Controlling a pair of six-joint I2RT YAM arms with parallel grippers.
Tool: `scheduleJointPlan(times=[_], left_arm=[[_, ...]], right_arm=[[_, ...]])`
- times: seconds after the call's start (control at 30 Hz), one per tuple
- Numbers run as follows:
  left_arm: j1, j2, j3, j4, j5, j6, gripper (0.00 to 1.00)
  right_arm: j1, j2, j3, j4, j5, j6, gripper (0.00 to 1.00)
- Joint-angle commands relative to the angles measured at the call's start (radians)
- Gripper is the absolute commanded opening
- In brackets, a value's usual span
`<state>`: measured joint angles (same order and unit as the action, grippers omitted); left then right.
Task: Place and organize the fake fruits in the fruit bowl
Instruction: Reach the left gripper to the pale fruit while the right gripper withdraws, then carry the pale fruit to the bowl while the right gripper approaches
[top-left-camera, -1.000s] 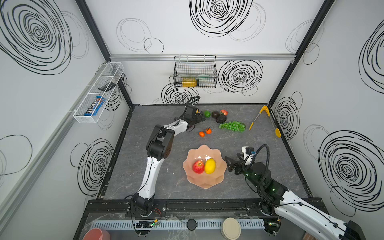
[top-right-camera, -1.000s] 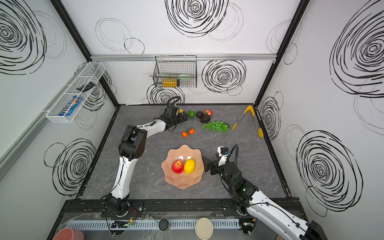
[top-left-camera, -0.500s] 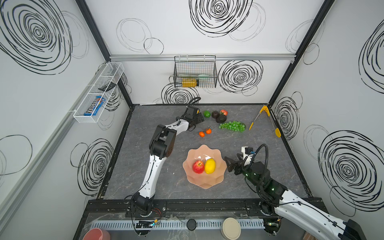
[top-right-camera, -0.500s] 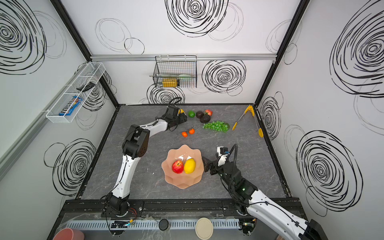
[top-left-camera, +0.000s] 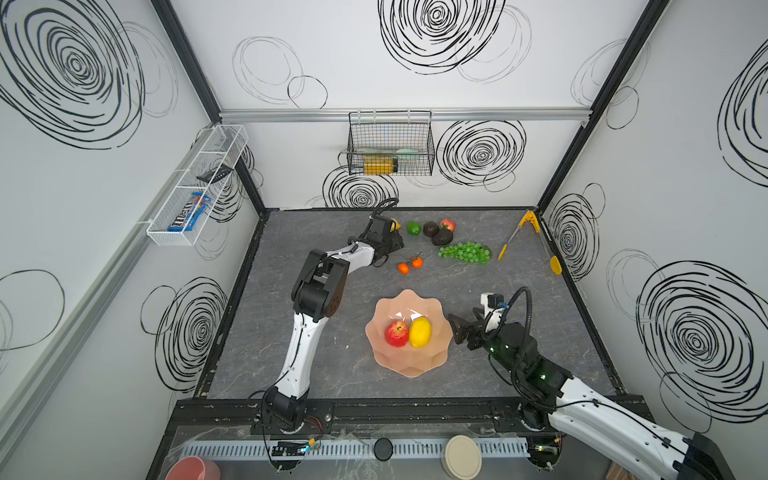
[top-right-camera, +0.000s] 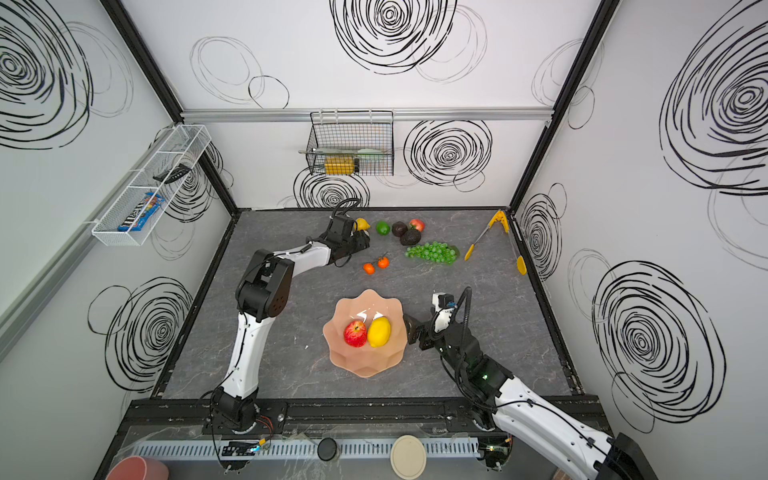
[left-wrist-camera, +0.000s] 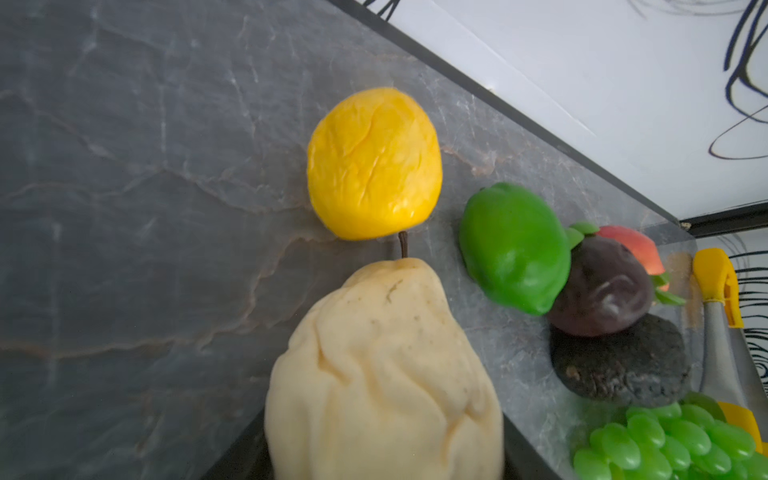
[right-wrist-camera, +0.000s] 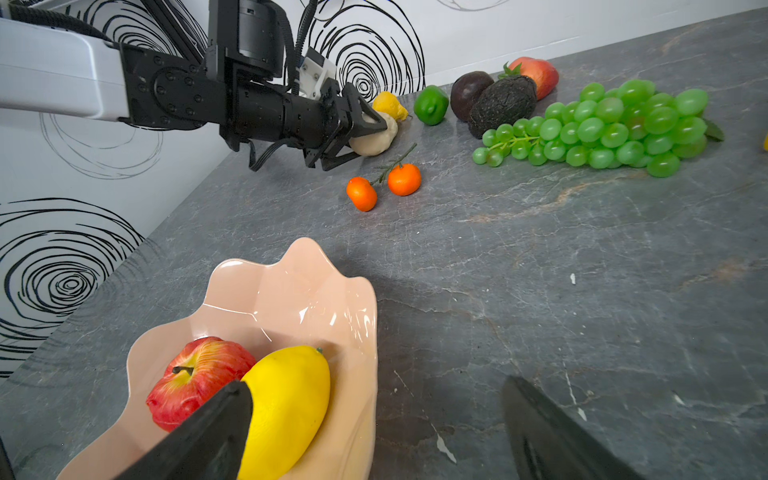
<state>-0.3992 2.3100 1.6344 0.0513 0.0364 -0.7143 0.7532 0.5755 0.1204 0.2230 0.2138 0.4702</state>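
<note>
The scalloped peach fruit bowl (top-left-camera: 415, 372) (top-right-camera: 365, 368) holds a red apple (top-left-camera: 396, 333) and a lemon (top-left-camera: 419, 331). At the back, my left gripper (right-wrist-camera: 370, 141) (left-wrist-camera: 386, 457) is shut on the pale pear (left-wrist-camera: 382, 374), a finger on each side; in both top views the gripper (top-left-camera: 397, 243) hides the pear. Beyond it lie another lemon (left-wrist-camera: 374, 164), a lime (left-wrist-camera: 515, 249), a purple fruit, an avocado (top-left-camera: 442, 237), a small red fruit (top-left-camera: 448, 225), green grapes (top-left-camera: 465, 252) and two oranges (top-left-camera: 409, 265). My right gripper (top-left-camera: 457, 330) (right-wrist-camera: 374, 432) stands open and empty at the bowl's right rim.
Yellow-tipped tongs (top-left-camera: 519, 237) lie at the back right by the wall. A wire basket (top-left-camera: 390, 149) hangs on the back wall and a rack (top-left-camera: 195, 191) on the left wall. A cream disc (top-left-camera: 461, 455) and a coral bowl (top-left-camera: 193, 469) sit below the table's front rail.
My left gripper's jaws have closed in onto the pear and its elbow has shifted slightly. The right arm and the bowl have not moved.
</note>
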Motion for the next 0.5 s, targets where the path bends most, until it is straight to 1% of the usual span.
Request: scheduleJointPlan(times=[0.0, 0.1, 0.3, 0.4, 0.47], left_arm=[[-0.007, -0.139, -0.091, 0.096, -0.006, 0.016, 0.63], [-0.015, -0.250, -0.218, 0.152, 0.008, 0.028, 0.63], [-0.031, -0.535, -0.504, 0.266, 0.043, 0.078, 0.62], [-0.060, -0.703, -0.660, 0.322, 0.048, 0.116, 0.62], [-0.097, -0.816, -0.754, 0.347, 0.026, 0.160, 0.62]], right_arm=[[-0.006, 0.006, -0.003, 0.035, 0.009, 0.002, 0.97], [-0.006, 0.011, -0.002, 0.036, 0.013, 0.004, 0.97], [-0.012, 0.020, 0.002, 0.036, 0.005, 0.018, 0.97], [-0.033, 0.025, 0.078, -0.060, 0.035, 0.057, 0.97], [-0.057, 0.044, 0.159, -0.136, 0.045, 0.079, 0.97]])
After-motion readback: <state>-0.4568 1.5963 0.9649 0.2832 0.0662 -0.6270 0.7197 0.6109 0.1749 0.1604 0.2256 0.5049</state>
